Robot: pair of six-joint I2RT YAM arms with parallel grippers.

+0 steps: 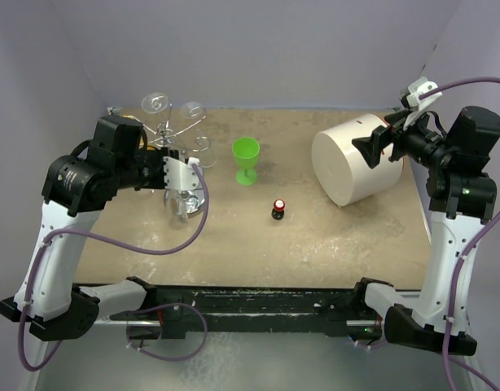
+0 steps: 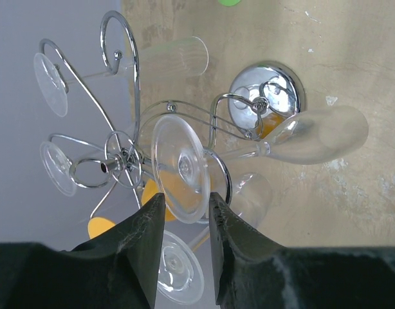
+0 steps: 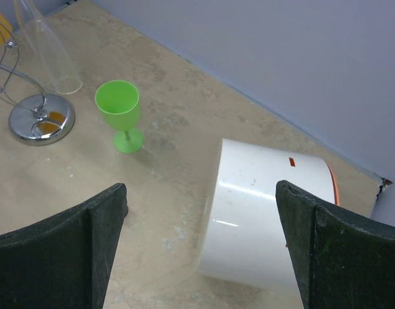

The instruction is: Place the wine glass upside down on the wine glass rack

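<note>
The silver wine glass rack [image 1: 170, 134] stands at the back left on its shiny disc base [image 2: 265, 96], also seen in the right wrist view [image 3: 42, 119]. A clear wine glass [image 2: 320, 135] hangs upside down from a wire arm, its round foot [image 2: 181, 168] uppermost. My left gripper [image 2: 184, 209] is at the rack, jaws apart. The lower rim of the foot lies just at the fingertips, and nothing is clamped. My right gripper [image 3: 201, 193] hovers wide open and empty over the table's right side [image 1: 372, 149].
Other clear glasses [image 2: 49, 84] [image 2: 58, 167] [image 2: 178, 267] hang on the rack's curled arms. A green plastic goblet [image 1: 246, 159] stands upright mid-table. A big white cylinder [image 1: 352, 167] lies on its side at the right. A small black and red object [image 1: 278, 210] sits near the centre.
</note>
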